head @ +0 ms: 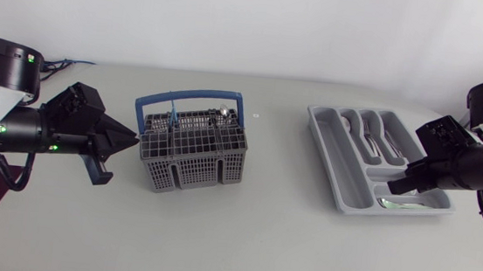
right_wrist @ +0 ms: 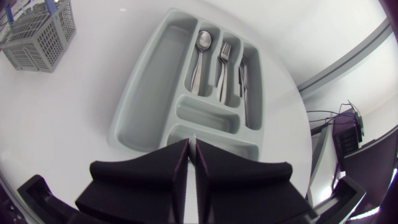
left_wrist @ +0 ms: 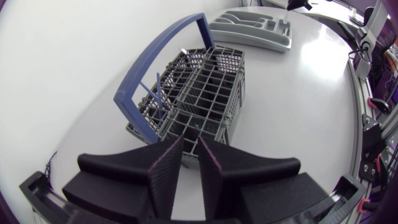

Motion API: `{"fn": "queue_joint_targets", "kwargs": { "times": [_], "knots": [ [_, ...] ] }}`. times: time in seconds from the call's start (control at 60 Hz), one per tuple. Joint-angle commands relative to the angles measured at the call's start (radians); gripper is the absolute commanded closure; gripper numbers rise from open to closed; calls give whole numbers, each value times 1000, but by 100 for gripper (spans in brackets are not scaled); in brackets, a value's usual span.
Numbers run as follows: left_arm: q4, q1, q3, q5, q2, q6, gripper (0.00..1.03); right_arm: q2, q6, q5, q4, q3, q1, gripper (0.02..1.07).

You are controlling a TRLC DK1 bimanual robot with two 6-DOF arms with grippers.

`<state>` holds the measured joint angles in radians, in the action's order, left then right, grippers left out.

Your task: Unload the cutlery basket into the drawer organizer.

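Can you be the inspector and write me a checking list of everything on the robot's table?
surface: pale grey table, no spills seen.
job's things: cutlery basket, blue handle upright, a few pieces left in it; drawer organizer with spoon, fork and knife in three slots, its long side slot bare.
clutter: one tiny white speck behind the basket.
grippers: left gripper right at the basket's side, fingers slightly apart, nothing between; right gripper above the organizer's near end.
cables: black loops hang under both arms.
surroundings: metal frame and equipment beyond the table.
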<state>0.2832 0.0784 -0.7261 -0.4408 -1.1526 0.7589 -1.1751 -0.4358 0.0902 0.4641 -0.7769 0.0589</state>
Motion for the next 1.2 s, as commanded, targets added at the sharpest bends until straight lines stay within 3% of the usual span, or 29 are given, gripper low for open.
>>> {"fn": "queue_joint_targets", "kwargs": {
  "times": [0.0, 0.433, 0.533, 0.65, 0.733, 0.817, 0.9, 1.033, 1.183],
  "knots": [
    [8, -9, 22, -7, 16, -9, 78, -54, -29, 25, -36, 34, 28, 101],
    [4, -51, 13, -7, 2, -7, 78, -345, -46, 112, -262, 70, 70, 100],
    [1, -60, 2, -7, -13, -9, 78, -353, -43, 112, -271, 76, 50, 76],
    [-4, -68, -6, -7, -32, -10, 78, -333, -37, 114, -268, 76, 27, 70],
    [-9, -77, -7, -7, -39, -10, 78, -308, -37, 114, -259, 77, 16, 42],
    [-12, -85, -9, -7, -42, -10, 78, -268, -35, 114, -245, 79, 1, 36],
    [-12, -89, -12, -7, -47, -9, 78, -218, -32, 114, -219, 73, -18, 22],
    [-27, -103, -15, -9, -70, -9, 78, -135, -17, 114, -171, 53, -77, 20],
    [-62, -129, -38, -10, -136, -18, 78, -69, 25, 111, -145, 34, -249, 20]
  ]
}}
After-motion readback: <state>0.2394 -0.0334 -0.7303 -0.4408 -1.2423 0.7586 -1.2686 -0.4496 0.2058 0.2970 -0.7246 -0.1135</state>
